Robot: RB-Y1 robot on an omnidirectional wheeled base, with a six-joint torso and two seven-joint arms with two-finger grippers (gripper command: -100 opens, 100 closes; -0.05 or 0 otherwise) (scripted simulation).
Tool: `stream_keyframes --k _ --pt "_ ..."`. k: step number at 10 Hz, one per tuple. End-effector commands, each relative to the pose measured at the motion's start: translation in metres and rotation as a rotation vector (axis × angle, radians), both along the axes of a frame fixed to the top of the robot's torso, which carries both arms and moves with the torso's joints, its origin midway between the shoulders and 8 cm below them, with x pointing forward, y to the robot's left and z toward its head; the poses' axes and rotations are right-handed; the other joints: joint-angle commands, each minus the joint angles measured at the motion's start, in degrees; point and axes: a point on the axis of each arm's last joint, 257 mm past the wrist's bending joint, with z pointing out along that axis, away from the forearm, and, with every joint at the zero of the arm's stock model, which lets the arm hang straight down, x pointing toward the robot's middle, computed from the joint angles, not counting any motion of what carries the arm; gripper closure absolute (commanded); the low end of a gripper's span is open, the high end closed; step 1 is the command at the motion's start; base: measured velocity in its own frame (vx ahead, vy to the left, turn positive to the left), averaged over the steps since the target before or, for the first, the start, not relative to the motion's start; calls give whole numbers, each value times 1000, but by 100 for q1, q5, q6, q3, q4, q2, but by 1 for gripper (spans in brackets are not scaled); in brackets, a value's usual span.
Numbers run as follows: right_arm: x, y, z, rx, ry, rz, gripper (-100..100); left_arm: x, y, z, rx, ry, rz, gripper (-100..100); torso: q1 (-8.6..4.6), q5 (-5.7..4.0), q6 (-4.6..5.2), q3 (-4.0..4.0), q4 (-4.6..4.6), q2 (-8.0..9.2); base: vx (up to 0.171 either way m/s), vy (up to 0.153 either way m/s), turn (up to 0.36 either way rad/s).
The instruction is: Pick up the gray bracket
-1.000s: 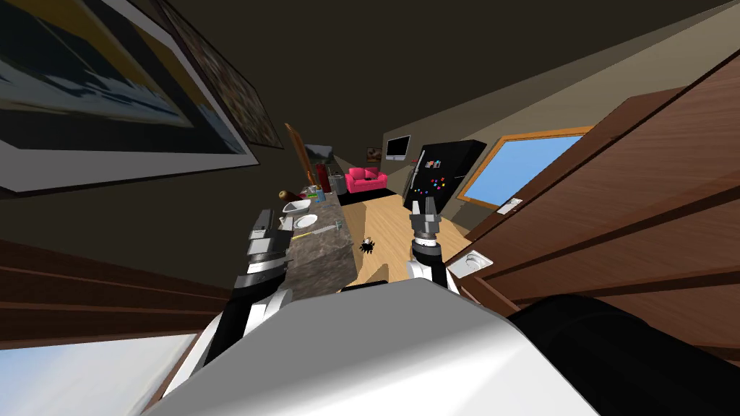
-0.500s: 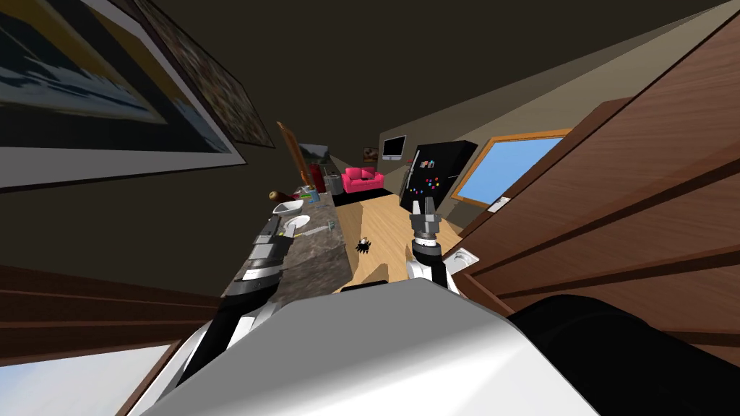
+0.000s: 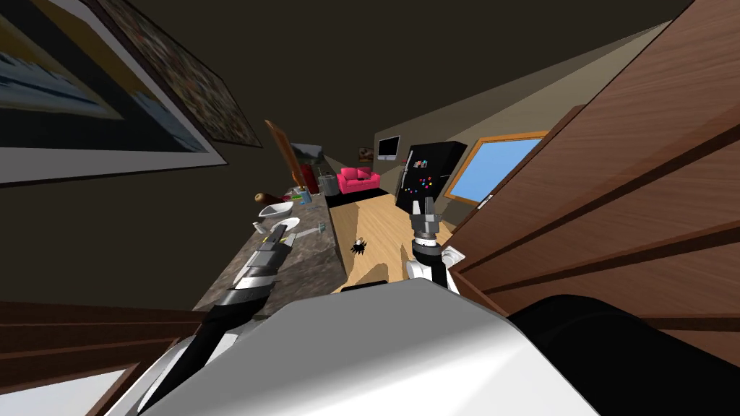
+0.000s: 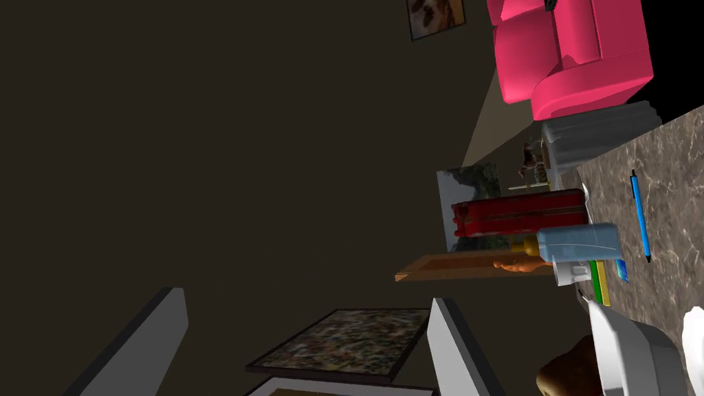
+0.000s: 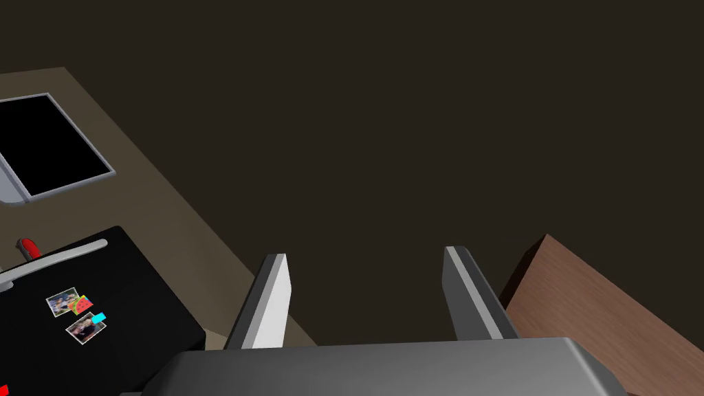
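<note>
Head view: left gripper (image 3: 280, 232) hovering open and empty over the bench (image 3: 311, 269); gray bracket (image 3: 322, 228) lying ungrasped ahead; right gripper (image 3: 424, 210) idling open.

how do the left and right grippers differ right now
Place: the left gripper is stretched out over the dark marble counter, near the white bowl. The right gripper is above the wooden floor, beside the counter.
Aim: the left gripper looks along the counter toward a blue pen and a pale blue bottle. The right gripper points toward the black fridge.
Shared: both have open fingers and hold nothing.
</note>
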Motion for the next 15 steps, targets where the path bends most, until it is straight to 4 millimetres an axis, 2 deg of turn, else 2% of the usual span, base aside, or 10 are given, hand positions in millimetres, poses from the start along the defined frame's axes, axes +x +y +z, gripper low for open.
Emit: stream_keyframes --k 1,4,5,8,9,11,15 --pt "0 0 0 0 0 0 0 -6 2 -17 25 68 -8 -100 0 0 0 0 0 0 32 -117 -77" --pt "0 0 0 0 0 0 0 -20 14 -57 66 213 -16 -100 1 0 0 -7 -3 -13 47 -119 -87" --pt "0 0 0 0 0 0 0 -21 13 -59 73 221 -22 -100 4 0 0 -10 -4 -17 55 -76 -28" --pt "0 0 0 0 0 0 0 -45 31 -106 112 395 -29 -100 19 4 0 -12 -5 -21 74 -74 -88" --pt "0 0 0 0 0 0 0 -47 31 -109 117 407 -33 -100 16 4 0 -16 -6 -28 91 -57 -36" --pt "0 0 0 0 0 0 0 -67 46 -139 139 525 -36 -100 28 6 1 -20 -7 -34 113 -55 -101" --pt "0 0 0 0 0 0 0 -98 65 -174 169 672 -46 -100 35 7 -1 -17 -6 -28 88 -36 -57"
